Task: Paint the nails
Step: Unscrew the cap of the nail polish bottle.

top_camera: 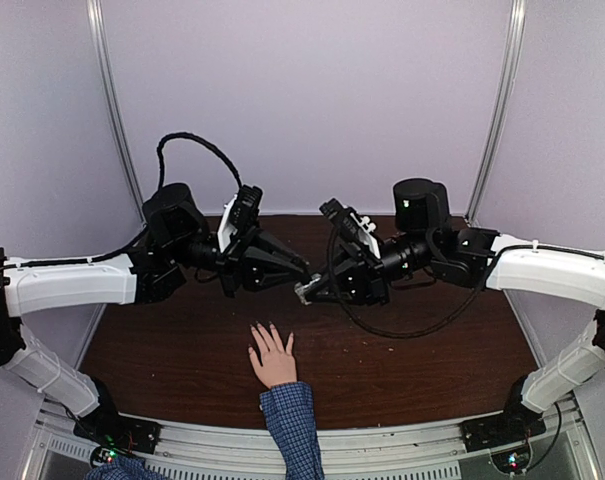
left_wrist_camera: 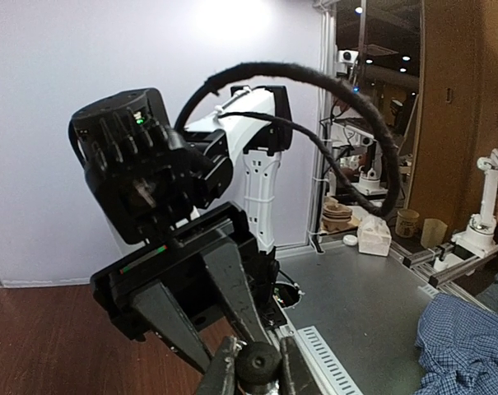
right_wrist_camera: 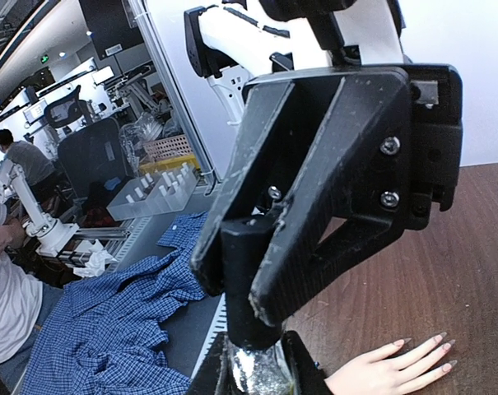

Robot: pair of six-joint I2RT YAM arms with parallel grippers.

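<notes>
On a dark brown wooden table (top_camera: 182, 350) inside a pale lilac booth (top_camera: 312, 100), my two arms meet mid-air. The small glinting bottle (right_wrist_camera: 257, 368) is cut off below. My left pincer (top_camera: 297, 272) is clamped on its black round cap (left_wrist_camera: 257, 360), and my right pincer (top_camera: 310, 290) grips the bottle. Beneath them, untouched, a light-skinned hand (top_camera: 273, 360) lies flat, the nails (right_wrist_camera: 444, 336) at its spread fingertips.
</notes>
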